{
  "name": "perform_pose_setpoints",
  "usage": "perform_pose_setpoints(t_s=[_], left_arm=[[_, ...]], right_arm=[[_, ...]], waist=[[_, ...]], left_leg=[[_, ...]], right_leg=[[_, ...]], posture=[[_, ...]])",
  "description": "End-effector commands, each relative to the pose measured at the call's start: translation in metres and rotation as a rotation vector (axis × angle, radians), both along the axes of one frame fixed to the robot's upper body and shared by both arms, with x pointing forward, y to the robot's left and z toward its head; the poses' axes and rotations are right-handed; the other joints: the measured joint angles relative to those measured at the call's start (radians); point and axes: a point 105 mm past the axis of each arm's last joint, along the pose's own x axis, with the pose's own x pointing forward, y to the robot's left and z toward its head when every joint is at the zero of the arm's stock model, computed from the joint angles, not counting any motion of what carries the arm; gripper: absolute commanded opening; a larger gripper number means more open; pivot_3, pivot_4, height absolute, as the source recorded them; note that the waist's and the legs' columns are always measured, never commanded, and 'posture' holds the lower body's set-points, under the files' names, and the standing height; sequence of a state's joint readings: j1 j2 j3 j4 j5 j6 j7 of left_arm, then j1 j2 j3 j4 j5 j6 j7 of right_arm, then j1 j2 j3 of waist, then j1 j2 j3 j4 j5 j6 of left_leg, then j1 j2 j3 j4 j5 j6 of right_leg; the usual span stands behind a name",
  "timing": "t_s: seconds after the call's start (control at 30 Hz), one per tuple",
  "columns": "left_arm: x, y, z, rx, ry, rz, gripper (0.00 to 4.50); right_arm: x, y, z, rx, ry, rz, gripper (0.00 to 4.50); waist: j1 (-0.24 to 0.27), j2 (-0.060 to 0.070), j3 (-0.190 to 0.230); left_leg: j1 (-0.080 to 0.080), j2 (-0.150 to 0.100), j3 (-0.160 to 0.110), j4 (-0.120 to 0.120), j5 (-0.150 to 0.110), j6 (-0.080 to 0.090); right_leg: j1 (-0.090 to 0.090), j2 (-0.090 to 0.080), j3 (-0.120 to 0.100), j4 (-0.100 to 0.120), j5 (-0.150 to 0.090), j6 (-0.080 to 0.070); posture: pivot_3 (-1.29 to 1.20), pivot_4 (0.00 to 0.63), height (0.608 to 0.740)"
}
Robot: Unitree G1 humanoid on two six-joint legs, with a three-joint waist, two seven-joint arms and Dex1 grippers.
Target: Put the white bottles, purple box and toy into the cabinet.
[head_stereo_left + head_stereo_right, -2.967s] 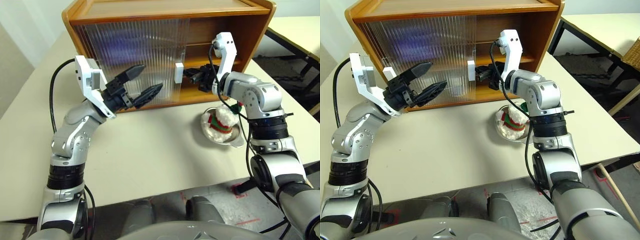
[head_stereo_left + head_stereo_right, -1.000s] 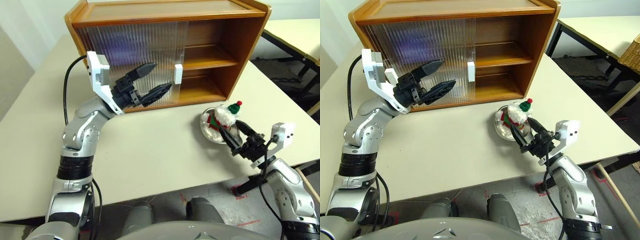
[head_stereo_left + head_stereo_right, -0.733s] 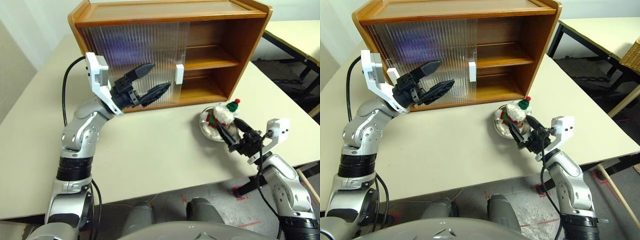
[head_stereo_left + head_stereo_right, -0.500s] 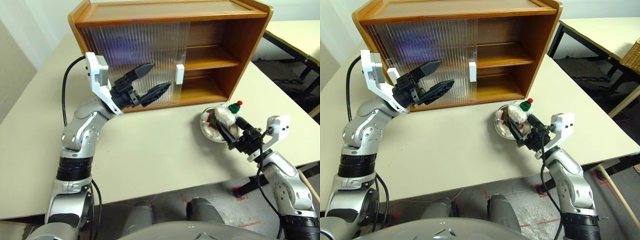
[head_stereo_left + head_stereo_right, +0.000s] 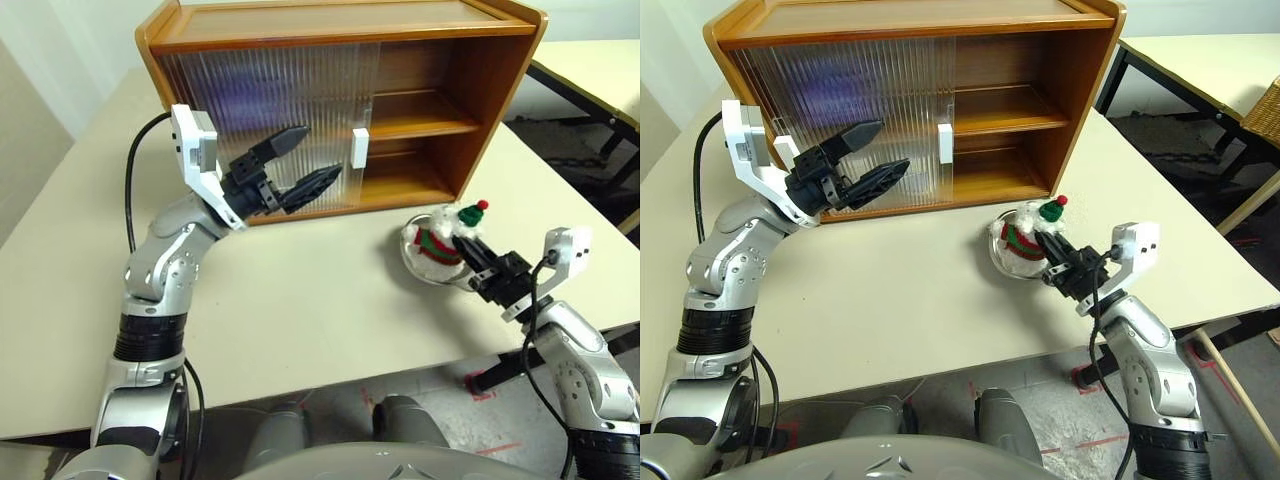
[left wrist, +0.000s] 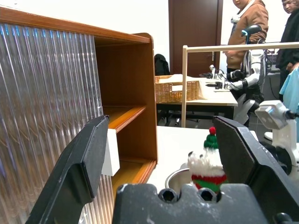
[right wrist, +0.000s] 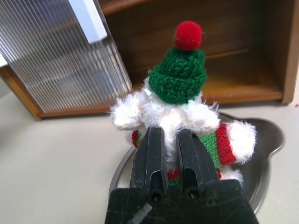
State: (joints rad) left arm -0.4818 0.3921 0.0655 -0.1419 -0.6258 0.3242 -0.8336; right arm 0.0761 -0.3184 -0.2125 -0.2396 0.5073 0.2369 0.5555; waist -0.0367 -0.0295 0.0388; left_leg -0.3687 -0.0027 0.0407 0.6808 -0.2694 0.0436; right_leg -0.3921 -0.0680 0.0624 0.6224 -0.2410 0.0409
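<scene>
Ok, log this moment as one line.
right tool: shut on toy | toy: over bowl | left tool: open, before cabinet

- Counter [image 5: 330, 300]: cream top, spread beneath the left tool [image 6: 162, 122] and the right tool [image 7: 170, 140].
- Metal bowl [image 7: 266, 140]: shallow, shiny, on the counter just under and ahead of the right tool.
- Second counter [image 5: 590, 60]: pale top, dark legs, well beyond the right tool.
- Wicker basket [image 6: 175, 91]: far ahead of the left tool, beside a pale wooden frame [image 6: 184, 84].
- Dark door [image 6: 194, 32] and standing people [image 6: 247, 18]: farther still.
</scene>
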Motion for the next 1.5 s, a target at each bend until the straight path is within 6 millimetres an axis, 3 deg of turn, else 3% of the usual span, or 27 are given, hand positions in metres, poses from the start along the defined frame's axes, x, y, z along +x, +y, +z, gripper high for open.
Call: perform_pose_setpoints(t_s=[0.03,0.3,0.43,0.6,1.07,1.5], left_arm=[[0.0,-0.004,-0.001,0.004,-0.005,-0.016,4.5],[0.001,-0.007,-0.001,-0.001,-0.005,-0.025,4.5],[0.0,-0.006,-0.001,-0.003,-0.007,-0.018,4.5],[-0.001,-0.005,0.0,-0.009,-0.011,-0.002,4.5],[-0.003,-0.002,0.002,-0.015,-0.016,0.034,4.5],[-0.006,0.001,0.003,-0.018,-0.016,0.054,4.5]], right_arm=[[0.001,-0.001,0.026,0.009,-0.076,0.017,0.09],[0.02,0.006,0.082,0.019,-0.222,0.074,0.09],[0.045,0.008,0.12,0.007,-0.319,0.091,0.09],[0.07,0.006,0.141,-0.021,-0.361,0.11,0.09],[0.129,0.0,0.148,-0.131,-0.324,0.085,0.09],[0.17,0.019,0.143,-0.201,-0.177,0.076,0.09]], waist=[[-0.002,0.0,0.0],[-0.003,0.0,0.0],[-0.002,0.0,0.0],[0.001,0.0,0.0],[0.001,0.0,0.0],[0.002,0.0,0.001]], left_leg=[[0.0,0.0,0.0,0.0,0.0,0.0],[0.0,0.0,0.0,0.0,0.002,0.003],[0.0,0.0,0.0,0.0,0.002,0.003],[-0.001,0.0,0.0,0.0,0.002,0.004],[-0.002,0.0,-0.001,-0.001,0.002,0.004],[-0.003,0.0,-0.002,-0.002,0.001,0.004]], right_leg=[[0.0,0.0,0.0,0.0,0.0,0.0],[0.0,0.0,0.0,0.0,0.0,0.0],[0.0,0.0,0.0,-0.001,0.001,0.0],[0.0,0.001,-0.001,-0.002,0.003,-0.003],[-0.001,-0.001,-0.001,-0.001,0.005,-0.004],[-0.003,-0.002,-0.002,-0.001,0.005,-0.004]], posture=[[-0.04,0.0,0.74],[-0.04,0.0,0.74],[-0.02,0.0,0.74],[0.0,0.0,0.74],[0.04,0.0,0.74],[0.06,0.0,0.74]])
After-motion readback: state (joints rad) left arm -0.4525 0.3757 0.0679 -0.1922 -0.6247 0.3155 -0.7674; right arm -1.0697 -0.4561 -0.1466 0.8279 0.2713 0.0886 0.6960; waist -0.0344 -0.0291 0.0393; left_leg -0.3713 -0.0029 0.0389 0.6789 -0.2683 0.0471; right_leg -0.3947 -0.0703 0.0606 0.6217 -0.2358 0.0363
